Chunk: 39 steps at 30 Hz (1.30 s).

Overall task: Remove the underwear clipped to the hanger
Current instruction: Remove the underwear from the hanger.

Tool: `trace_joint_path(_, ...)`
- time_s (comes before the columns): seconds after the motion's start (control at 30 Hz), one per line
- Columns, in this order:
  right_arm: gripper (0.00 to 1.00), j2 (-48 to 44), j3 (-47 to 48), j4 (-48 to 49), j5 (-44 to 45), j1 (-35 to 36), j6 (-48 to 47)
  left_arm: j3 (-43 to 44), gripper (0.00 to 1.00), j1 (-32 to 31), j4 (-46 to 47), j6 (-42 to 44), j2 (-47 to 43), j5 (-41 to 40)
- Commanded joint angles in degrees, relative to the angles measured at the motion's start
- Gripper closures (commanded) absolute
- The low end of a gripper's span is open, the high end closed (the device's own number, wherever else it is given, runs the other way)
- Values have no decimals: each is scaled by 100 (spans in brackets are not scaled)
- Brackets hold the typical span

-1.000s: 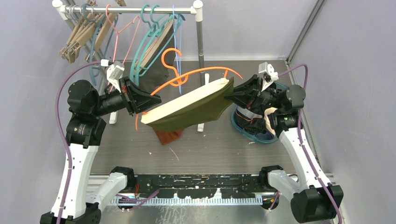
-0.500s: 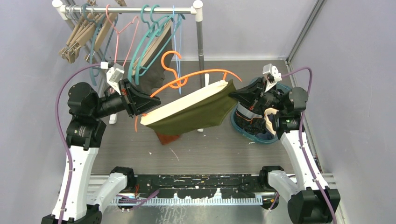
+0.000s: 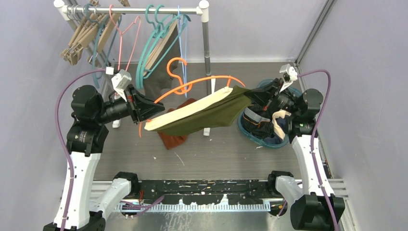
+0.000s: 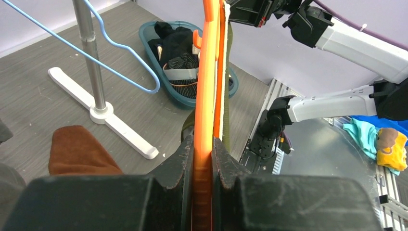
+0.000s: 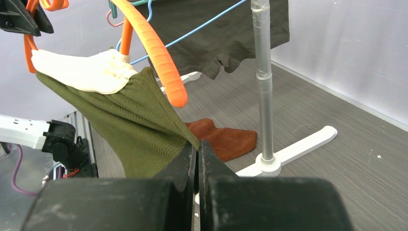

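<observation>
An olive-green underwear (image 3: pixel 207 115) with a cream waistband (image 3: pixel 192 107) hangs stretched in mid-air from an orange hanger (image 3: pixel 192 83). My left gripper (image 3: pixel 153 109) is shut on the hanger's left end; in the left wrist view the orange bar (image 4: pixel 210 72) runs up from between the left gripper's (image 4: pixel 203 142) jaws. My right gripper (image 3: pixel 251 96) is shut on the underwear's right corner. In the right wrist view the green fabric (image 5: pixel 130 120) is pinched at the tips of the right gripper (image 5: pixel 197 144), just below the hanger's free orange end (image 5: pixel 163 67).
A teal basket (image 3: pixel 264 144) holding dark clothes sits under the right arm. A rust-brown cloth (image 3: pixel 173 139) lies on the floor. The white rack (image 3: pixel 206 38) behind carries several hangers and a dark garment (image 3: pixel 156 79); its post (image 5: pixel 263 96) stands close by.
The right gripper closed on the underwear's corner and drew back to the right, pulling the fabric taut. The left arm with the hanger barely moved.
</observation>
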Motion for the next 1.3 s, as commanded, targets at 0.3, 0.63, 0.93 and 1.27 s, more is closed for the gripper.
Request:
trace_joint_path(0.3,99,-45,-165,311,466,-666,146,512,100,155,-398,721,-169,-408)
trace_joint_path(0.63,99,-21,-181,278,553,-980,352,646,100,155,-887,1350,-204,-713)
trace_joint_path(0.93,99,33,-182,65,736,-1101,275,687,100,160,-1109,1595,-255,-817)
trace_joint_path(1.27,99,124,-128,-73,671,-1358,302,773,100,155,-1299,1841,-280,-852)
